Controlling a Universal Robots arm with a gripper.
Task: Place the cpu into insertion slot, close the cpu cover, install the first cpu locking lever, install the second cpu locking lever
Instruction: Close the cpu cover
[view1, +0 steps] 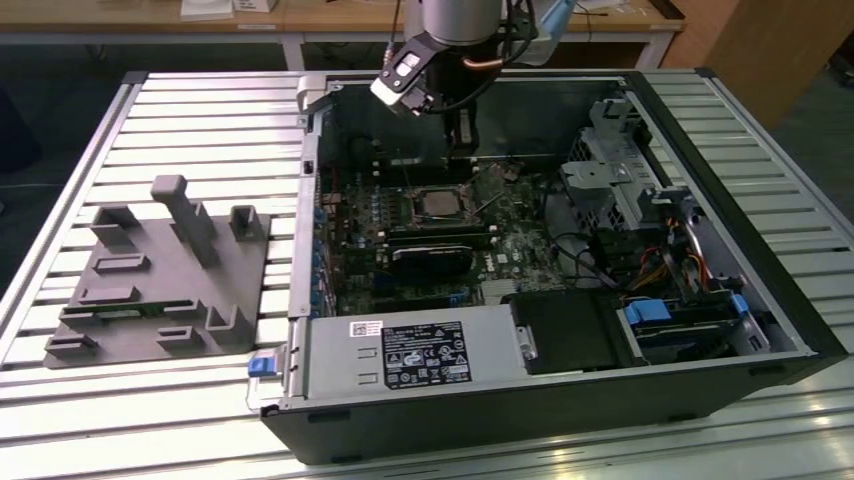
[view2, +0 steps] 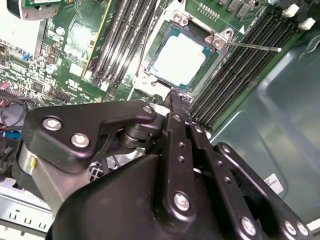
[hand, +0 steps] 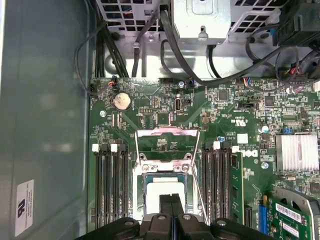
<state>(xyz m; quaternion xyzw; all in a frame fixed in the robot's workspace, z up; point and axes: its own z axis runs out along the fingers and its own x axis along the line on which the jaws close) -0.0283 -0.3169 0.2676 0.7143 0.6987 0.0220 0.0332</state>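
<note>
A grey fixture plate (view1: 154, 275) lies well to the exterior view's left of the insertion slot (view2: 218, 40). The cpu (hand: 165, 191) sits in the slot, with the cpu cover (hand: 167, 145) standing open beside it. The gripper (hand: 171, 200), fingers clenched on nothing, hangs just above the slot.

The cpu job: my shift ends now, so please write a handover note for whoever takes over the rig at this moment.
Gripper: the fingers look closed together with nothing between them. The tips are over the cpu; I cannot tell whether they touch it.
Cpu: lies in the insertion slot, grey face up.
Cpu cover: open, swung back beyond the slot, with green board showing through its window.
Locking lever: a thin rod standing free to one side, not latched.
Done: cpu placed.
Left: closing the cover and installing both levers.
</note>
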